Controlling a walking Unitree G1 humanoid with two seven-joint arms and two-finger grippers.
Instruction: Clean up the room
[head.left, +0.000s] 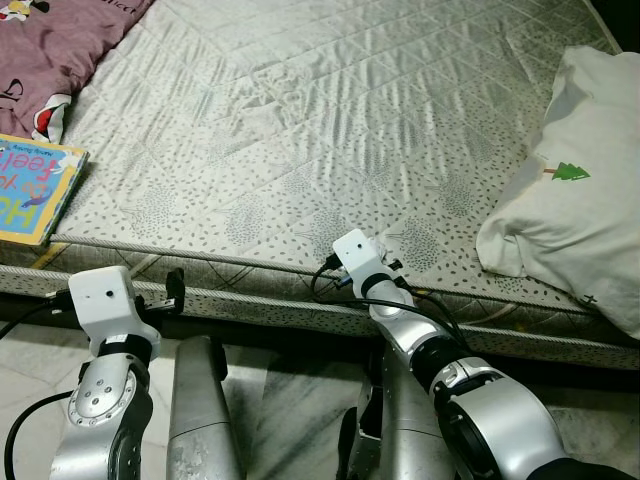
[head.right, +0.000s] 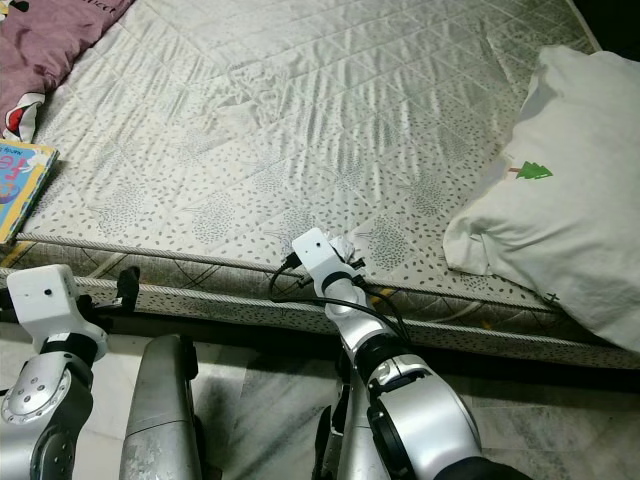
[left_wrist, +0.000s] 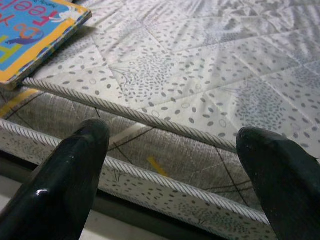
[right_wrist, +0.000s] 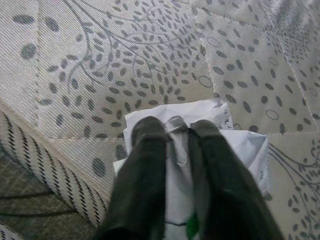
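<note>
At the near edge of the mattress (head.left: 330, 130), toward 6 o'clock in the head views, the right gripper (right_wrist: 175, 131) rests on the quilted surface with its two black fingers (right_wrist: 145, 170) drawn nearly together, pinching a crumpled piece of white paper (right_wrist: 235, 145). The paper lies on the mattress just inside the piped border, and a small green mark shows on it near the finger bases. At 8 o'clock, the left gripper (left_wrist: 170, 145) hangs beside the mattress edge, below its top surface; its fingers stand wide apart and hold nothing, with the mattress side panel visible between them. A children's picture book (head.left: 35, 190), yellow-bordered with a blue cover, lies flat at 9 o'clock on the mattress corner. A maroon printed blanket (head.left: 60, 50) occupies 10 o'clock. A white pillow (head.left: 580, 190) bearing a small green tree motif sits at 3 o'clock, overhanging the near edge. Pale marble-patterned floor (head.left: 290, 400) shows beneath the arms.
</note>
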